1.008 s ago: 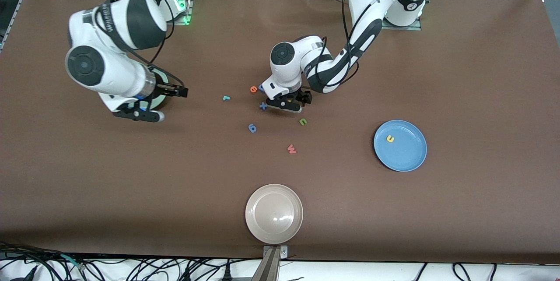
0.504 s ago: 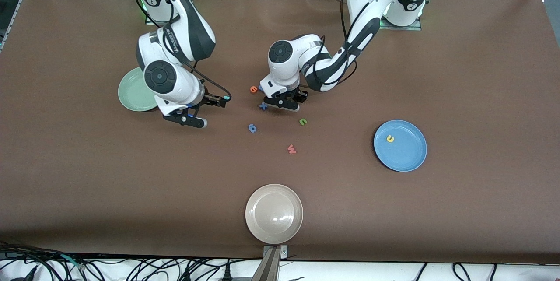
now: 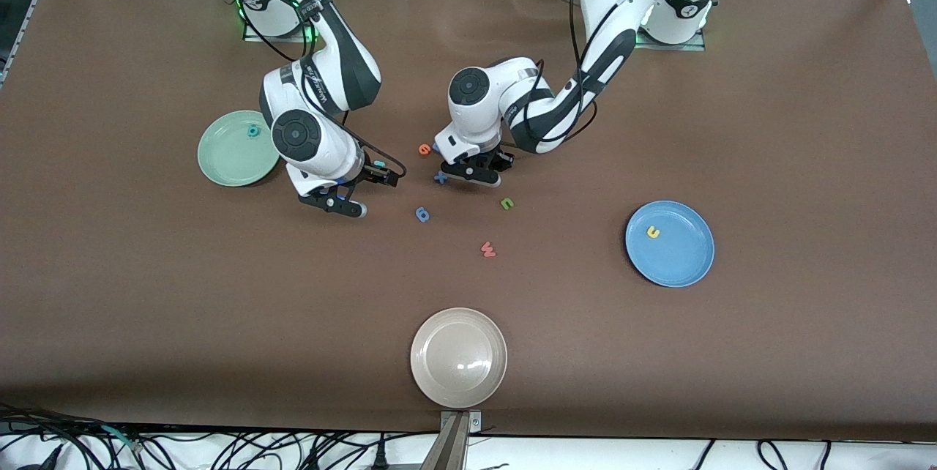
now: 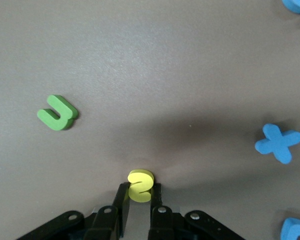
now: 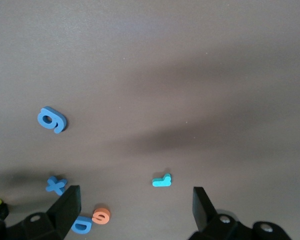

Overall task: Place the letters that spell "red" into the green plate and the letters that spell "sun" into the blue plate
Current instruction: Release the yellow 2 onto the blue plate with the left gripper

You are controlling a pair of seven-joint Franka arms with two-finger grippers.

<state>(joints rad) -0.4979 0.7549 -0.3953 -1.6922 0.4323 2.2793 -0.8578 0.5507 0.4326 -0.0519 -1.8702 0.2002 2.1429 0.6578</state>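
Fingers of the left gripper (image 4: 138, 200) are pinched shut on a small yellow foam "s" (image 4: 140, 185) low over the brown table (image 3: 768, 126); only the wrist views show this letter. A green foam "n" (image 4: 57, 113) lies near, a blue foam cross (image 4: 278, 143) beside it.

Spread wide and empty, the right gripper (image 5: 135, 200) hangs over a teal hook-shaped foam "r" (image 5: 162, 180). Its wrist view also shows an orange foam "e" (image 5: 101, 215), a blue capital "D" (image 5: 81, 224) and a blue "6" (image 5: 52, 120).

From the front, a teal "d" (image 3: 253, 131) sits in the pale green plate (image 3: 223, 166), a yellow "u" (image 3: 652, 233) in the blue plate (image 3: 681, 265). A beige plate (image 3: 439, 375) lies nearest that camera.
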